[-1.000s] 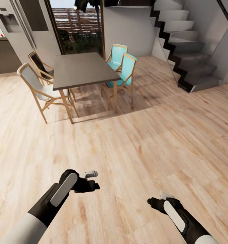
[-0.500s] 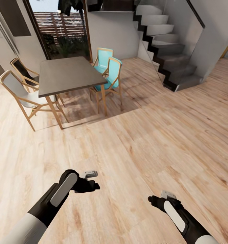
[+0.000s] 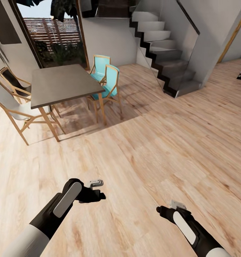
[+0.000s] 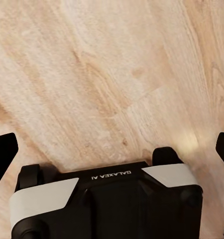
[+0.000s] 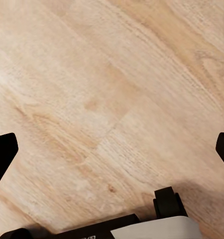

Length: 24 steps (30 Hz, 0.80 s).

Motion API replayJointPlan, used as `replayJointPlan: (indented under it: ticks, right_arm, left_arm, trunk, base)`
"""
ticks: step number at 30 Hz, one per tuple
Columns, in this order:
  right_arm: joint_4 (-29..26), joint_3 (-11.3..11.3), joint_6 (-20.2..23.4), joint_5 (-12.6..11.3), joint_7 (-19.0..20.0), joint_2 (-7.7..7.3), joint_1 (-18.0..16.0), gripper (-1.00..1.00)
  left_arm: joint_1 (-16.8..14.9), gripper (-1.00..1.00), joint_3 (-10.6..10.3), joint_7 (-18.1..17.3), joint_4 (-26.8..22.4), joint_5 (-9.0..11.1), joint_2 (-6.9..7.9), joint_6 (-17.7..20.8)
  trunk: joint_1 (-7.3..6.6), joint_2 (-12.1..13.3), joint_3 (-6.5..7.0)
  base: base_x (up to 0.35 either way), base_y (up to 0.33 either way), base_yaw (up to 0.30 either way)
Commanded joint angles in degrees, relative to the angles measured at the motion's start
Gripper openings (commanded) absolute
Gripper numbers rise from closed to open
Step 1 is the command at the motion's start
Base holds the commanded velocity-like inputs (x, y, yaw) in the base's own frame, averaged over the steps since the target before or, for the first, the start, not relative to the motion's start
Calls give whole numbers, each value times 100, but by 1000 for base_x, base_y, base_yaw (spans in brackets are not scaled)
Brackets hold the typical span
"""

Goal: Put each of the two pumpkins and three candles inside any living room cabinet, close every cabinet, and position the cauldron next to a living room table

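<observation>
— Camera's swung right; the dining table and staircase slide leftward.
— Grippers?
— Left gripper and right gripper spread wide, empty.
— Pumpkins, cabinet, cauldron?
— Nowhere visible; seemingly everything's left to do.

A pale wood-plank floor runs across an open room, its grain lit warm and even. At the far left stands a grey-topped dining table on slim wooden legs, with two turquoise chairs on one side and two wood-framed chairs — one pale-seated, one dark — on the other. Behind the table, a tall glass door gives onto greenery and a slatted fence. A grey staircase with dark edges climbs along the white wall.
</observation>
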Motion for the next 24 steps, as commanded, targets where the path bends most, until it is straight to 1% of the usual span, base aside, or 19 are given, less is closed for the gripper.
replayJointPlan:
  ticks: [1,9,12,16,24]
  right_arm:
    - [-10,32,3,-60,-58,-8,-4,100]
    - [-16,33,-151,-58,-58,0,1,100]
    - [-29,-17,-193,-72,-32,-10,26,100]
    - [-33,-161,-249,-69,-12,-8,40,100]
    - [-30,-217,-270,-68,-6,-10,47,100]
  left_arm:
    - [-6,100,-13,59,-11,55,6,2]
    - [-10,100,-24,68,1,41,5,2]
    - [-10,100,-29,73,4,40,2,2]
    - [-10,100,-30,73,-2,39,6,2]
    - [-9,100,-31,68,-14,39,7,2]
  trunk:
    - [1,-3,4]
    - [1,-3,48]
    - [1,-3,56]
    - [1,-3,80]
    - [1,-3,139]
  base:
    - [109,0,-123]
    - [279,0,-67]
    - [332,0,-65]
    - [336,0,-149]
    - [337,0,-185]
